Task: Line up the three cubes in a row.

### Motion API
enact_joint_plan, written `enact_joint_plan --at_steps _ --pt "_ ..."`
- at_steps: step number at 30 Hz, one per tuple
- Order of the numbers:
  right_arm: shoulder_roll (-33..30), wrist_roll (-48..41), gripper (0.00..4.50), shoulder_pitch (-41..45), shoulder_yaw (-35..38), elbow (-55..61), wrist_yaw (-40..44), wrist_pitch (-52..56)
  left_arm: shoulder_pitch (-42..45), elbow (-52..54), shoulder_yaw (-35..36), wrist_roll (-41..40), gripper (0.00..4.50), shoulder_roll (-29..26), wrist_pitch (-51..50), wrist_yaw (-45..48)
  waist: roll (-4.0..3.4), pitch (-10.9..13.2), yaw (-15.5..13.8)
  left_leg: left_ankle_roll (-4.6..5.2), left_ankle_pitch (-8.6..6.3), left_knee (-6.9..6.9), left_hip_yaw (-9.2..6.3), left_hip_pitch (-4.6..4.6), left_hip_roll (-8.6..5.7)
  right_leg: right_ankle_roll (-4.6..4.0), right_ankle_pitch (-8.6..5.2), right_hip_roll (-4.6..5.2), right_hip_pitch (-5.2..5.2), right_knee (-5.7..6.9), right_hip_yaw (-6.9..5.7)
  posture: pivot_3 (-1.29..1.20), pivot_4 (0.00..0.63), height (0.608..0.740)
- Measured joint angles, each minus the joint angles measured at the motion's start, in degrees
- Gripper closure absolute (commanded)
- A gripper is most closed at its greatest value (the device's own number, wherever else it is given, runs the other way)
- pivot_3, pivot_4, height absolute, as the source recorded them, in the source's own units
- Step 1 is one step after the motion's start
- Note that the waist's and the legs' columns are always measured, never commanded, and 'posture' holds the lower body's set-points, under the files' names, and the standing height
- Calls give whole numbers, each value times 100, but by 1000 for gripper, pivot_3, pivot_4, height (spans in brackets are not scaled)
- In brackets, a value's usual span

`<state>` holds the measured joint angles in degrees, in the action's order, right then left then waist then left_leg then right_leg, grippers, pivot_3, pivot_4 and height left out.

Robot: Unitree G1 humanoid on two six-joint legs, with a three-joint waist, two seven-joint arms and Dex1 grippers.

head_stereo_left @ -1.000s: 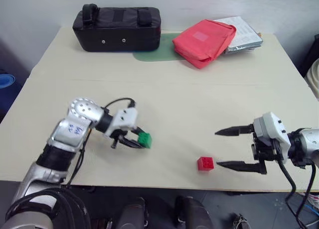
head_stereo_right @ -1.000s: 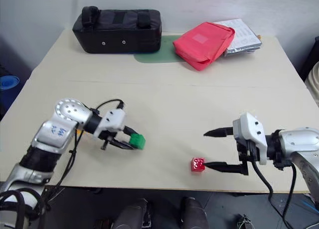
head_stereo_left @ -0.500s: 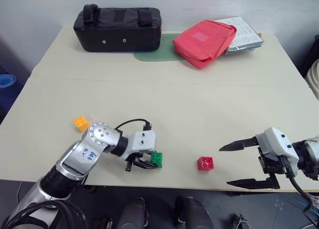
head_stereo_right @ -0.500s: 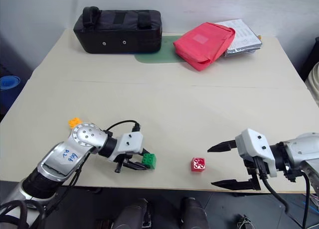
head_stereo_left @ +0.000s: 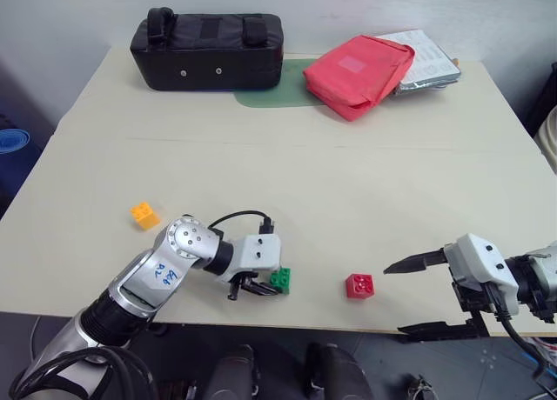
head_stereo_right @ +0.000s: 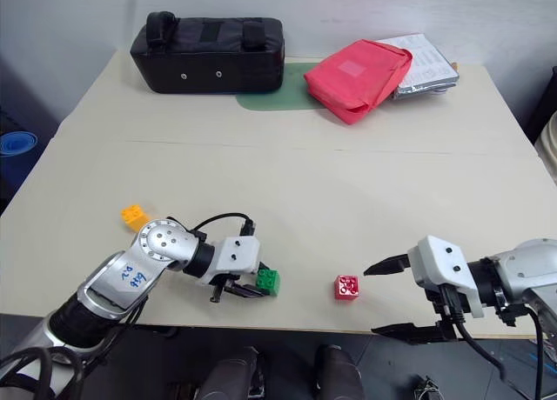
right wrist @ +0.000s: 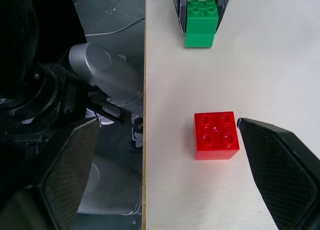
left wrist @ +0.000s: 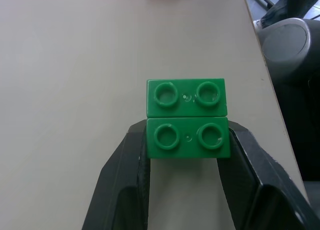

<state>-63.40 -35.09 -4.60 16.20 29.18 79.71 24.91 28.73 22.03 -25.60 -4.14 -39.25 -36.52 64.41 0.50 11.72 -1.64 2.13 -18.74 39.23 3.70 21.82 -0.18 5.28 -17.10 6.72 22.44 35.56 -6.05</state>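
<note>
Green cube (head_stereo_left: 280, 280) now sits low at the near edge of the surface (head_stereo_left: 287, 165), beside the red cube (head_stereo_left: 359, 285), left jaws pinching it. Right gripper (head_stereo_left: 422, 297) has drawn back, jaws spread. Orange-yellow cube (head_stereo_left: 144, 215) waits toward the left edge, so I judge the row only begun.

Toy bricks: three, being one green brick (head_stereo_left: 280, 280), one red brick (head_stereo_left: 359, 285) and one orange-yellow brick (head_stereo_left: 144, 215). Bags: two, being one black case (head_stereo_left: 207, 51) and one red pouch (head_stereo_left: 358, 73); also one green mat (head_stereo_left: 274, 87) and one stack of papers (head_stereo_left: 425, 61). Table (head_stereo_left: 348, 183): one; grippers: two, a left gripper (head_stereo_left: 264, 287) and a right gripper (head_stereo_left: 416, 296).
</note>
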Motion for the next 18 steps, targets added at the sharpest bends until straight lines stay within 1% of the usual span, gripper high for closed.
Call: enact_joint_plan --at_steps 14,16,17,18 --pt "15 83 0 4 -24 -2 -123 -120 145 -36 -36 -2 3002 -11 -245 -19 0 0 -1 -1 1 0 0 0 0 0 0 -2 0 2 0 0 150 740" --pt "14 97 0 8 -24 -5 -122 -126 145 -35 -36 -9 2263 -11 -267 -40 0 0 -2 -1 1 1 0 0 0 0 0 -2 -1 1 0 0 150 740" --pt "15 99 0 20 -24 -10 -122 -126 140 -37 -36 -11 2039 -11 -287 -54 0 0 -1 -1 1 1 0 0 0 0 0 -2 -1 2 0 0 150 740" --pt "14 99 0 37 -25 -16 -122 -126 132 -37 -35 -14 1706 -12 -303 -61 0 0 1 -1 1 1 0 0 0 0 0 -2 -1 2 0 0 150 740"
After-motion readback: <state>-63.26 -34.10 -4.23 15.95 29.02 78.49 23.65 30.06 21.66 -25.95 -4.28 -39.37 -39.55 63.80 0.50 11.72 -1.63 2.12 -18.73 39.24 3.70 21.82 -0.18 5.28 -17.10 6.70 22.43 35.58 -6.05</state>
